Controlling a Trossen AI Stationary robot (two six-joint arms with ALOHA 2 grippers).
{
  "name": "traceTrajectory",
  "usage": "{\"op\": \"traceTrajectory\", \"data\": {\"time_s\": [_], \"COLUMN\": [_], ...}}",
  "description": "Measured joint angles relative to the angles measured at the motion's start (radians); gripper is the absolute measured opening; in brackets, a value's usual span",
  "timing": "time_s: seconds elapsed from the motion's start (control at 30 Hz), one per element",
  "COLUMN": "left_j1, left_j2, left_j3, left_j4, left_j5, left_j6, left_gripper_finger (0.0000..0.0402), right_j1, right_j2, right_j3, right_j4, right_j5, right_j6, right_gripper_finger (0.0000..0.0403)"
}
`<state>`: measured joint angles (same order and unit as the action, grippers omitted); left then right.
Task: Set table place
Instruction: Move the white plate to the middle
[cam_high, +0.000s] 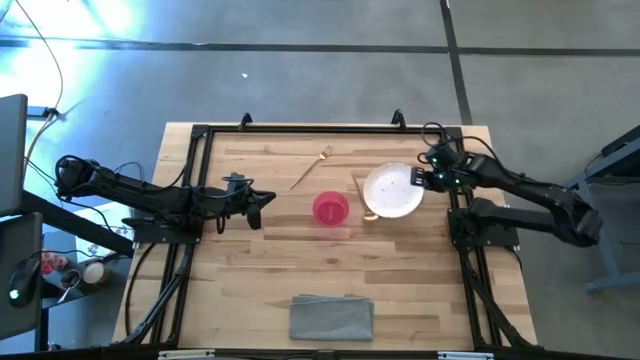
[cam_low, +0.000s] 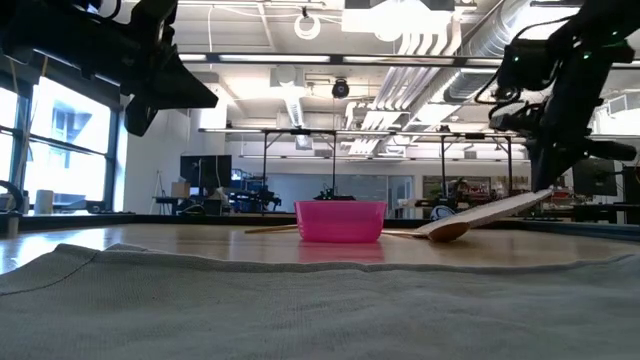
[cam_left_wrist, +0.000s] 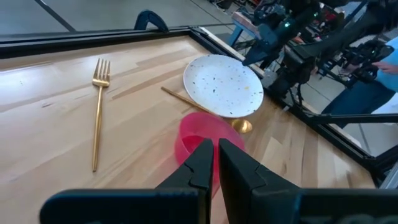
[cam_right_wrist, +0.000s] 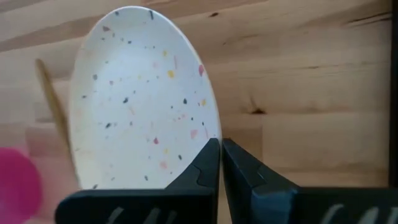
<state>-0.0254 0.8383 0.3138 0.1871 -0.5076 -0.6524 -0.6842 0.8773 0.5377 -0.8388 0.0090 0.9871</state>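
Plate (cam_high: 392, 190): round, off-white with coloured speckles, right of centre in the high view; in the low view it tilts, its right edge raised off the desk (cam_high: 420, 290).
Right gripper (cam_high: 418, 178): at the plate's right rim; its fingers (cam_right_wrist: 205, 168) are nearly together and pinch that rim.
Spoon (cam_high: 366, 205): thin gold, long axis running from upper left to lower right, bowl end at the plate's lower left edge, partly under the plate.
Fork (cam_high: 311, 168): thin gold, lying diagonally above the bowl, tines toward the upper right.
Bowl (cam_high: 331, 208): small, pink, round, upright, just left of the plate, apart from both grippers.
Left gripper (cam_high: 262, 197): left of the bowl in the high view, raised off the desk in the low view; fingers (cam_left_wrist: 202, 163) narrow, holding nothing.
Cloth (cam_high: 331, 317): grey, folded, rectangular, at the bottom centre of the high view.
Desk: light wood planks inside a black rail frame.
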Motion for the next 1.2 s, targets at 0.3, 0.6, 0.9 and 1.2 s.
{"op": "traceTrajectory", "data": {"time_s": [0.3,0.6,0.9,1.2], "left_j1": [0.000,0.000,0.000,0.000], "left_j2": [0.000,0.000,0.000,0.000], "left_j3": [0.000,0.000,0.000,0.000], "left_j4": [-0.012,-0.012,-0.028,-0.033], "left_j5": [0.001,0.002,0.002,0.002], "left_j6": [0.006,0.020,0.020,0.020], "left_gripper_finger": [0.0014,0.0014,0.0014,0.0014], "right_j1": [-0.014,-0.052,-0.025,-0.045], "right_j2": [0.178,0.256,0.279,0.435], "right_j3": [0.000,0.000,0.057,0.393], "right_j4": [0.008,0.046,0.022,0.021], "right_j5": [0.123,0.170,0.175,0.206], "right_j6": [-0.019,-0.054,-0.073,-0.314], "right_gripper_finger": [0.0000,0.0001,0.0000,0.0000]}}
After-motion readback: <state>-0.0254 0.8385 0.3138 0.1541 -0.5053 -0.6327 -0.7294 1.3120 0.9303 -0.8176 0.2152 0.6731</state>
